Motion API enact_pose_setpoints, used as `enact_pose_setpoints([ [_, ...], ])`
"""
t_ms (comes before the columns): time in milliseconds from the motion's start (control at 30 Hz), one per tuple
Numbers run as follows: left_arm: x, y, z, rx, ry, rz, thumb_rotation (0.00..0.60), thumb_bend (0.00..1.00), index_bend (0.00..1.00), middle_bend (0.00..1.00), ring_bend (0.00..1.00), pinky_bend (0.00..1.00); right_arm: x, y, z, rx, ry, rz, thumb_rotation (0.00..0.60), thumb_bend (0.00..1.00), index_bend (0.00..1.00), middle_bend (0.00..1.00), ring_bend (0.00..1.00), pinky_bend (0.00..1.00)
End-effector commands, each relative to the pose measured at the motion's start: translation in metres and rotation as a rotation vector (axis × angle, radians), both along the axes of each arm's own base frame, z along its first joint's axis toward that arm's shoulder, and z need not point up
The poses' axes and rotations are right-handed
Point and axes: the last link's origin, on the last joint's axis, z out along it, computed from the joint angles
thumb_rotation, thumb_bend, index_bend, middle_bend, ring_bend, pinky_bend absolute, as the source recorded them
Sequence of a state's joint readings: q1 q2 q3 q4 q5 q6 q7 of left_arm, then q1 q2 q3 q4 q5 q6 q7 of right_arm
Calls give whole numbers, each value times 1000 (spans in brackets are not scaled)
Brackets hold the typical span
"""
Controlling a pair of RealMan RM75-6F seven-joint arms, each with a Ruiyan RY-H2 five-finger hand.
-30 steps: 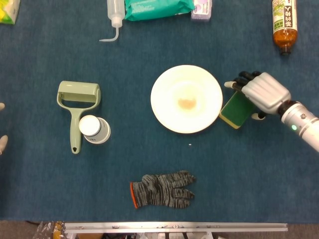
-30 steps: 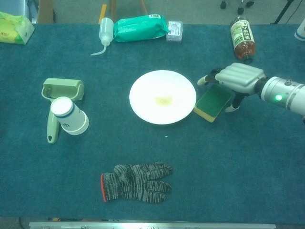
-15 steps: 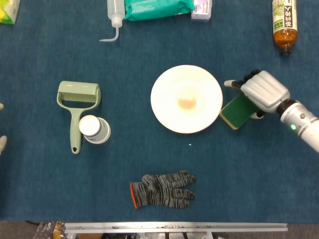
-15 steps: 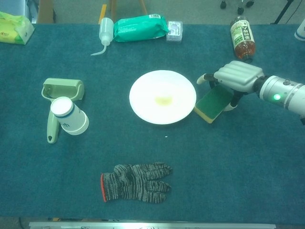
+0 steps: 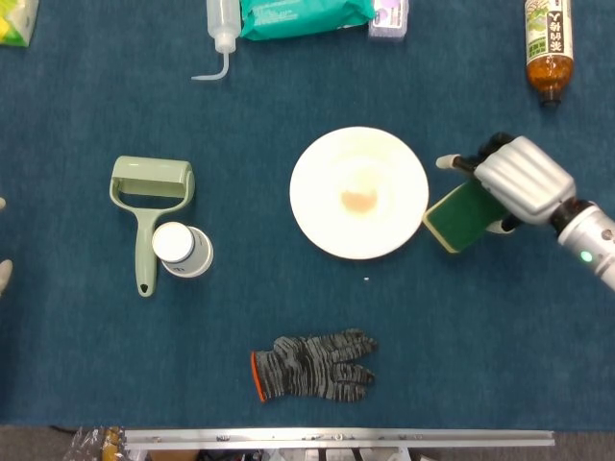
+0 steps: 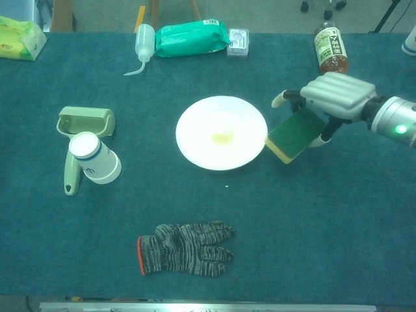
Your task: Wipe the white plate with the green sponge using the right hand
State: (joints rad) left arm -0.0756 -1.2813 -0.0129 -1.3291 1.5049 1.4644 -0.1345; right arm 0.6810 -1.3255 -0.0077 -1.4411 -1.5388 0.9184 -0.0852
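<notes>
The white plate (image 5: pixel 322 178) (image 6: pixel 198 133) lies mid-table with a yellowish smear (image 5: pixel 358 200) at its centre. Just right of its rim, my right hand (image 5: pixel 519 178) (image 6: pixel 335 94) grips the green sponge (image 5: pixel 459 216) (image 6: pixel 292 135) from above. The sponge is tilted, its yellow-edged lower end close to the plate's right rim and its far end hidden under the hand. Of my left hand, only two pale fingertips (image 5: pixel 4 274) show at the left edge of the head view, far apart with nothing between them.
A sage roller (image 5: pixel 151 192) and a white cup (image 5: pixel 183 250) sit on the left, and a grey knit glove (image 5: pixel 312 365) near the front edge. At the back are a squeeze bottle (image 5: pixel 221 29), a green packet (image 5: pixel 303 14) and a brown bottle (image 5: pixel 548 43).
My right hand has closed on the sponge and raised it off the cloth, drifting slightly right; the sponge now hangs tilted beside the plate.
</notes>
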Motion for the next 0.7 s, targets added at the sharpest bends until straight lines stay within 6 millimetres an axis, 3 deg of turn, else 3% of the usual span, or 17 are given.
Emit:
enact_pose_setpoints([
  [33,1,1,-1,-2,-1,-2,600,268,235,190,176,339,6,4,18,-48,-12,17,600,0,243,529,395,309],
  [333,2,2,-3,-8,-2,-3,600,268,235,190,176,340,19,-8,28,-89,-28,13,600,0,245,529,396,309],
  [700,1,1,-4,-10,-14,-7,600,269,235,190,176,339,50,-44,-1,-57,23,44,600,0,263,529,396,309],
])
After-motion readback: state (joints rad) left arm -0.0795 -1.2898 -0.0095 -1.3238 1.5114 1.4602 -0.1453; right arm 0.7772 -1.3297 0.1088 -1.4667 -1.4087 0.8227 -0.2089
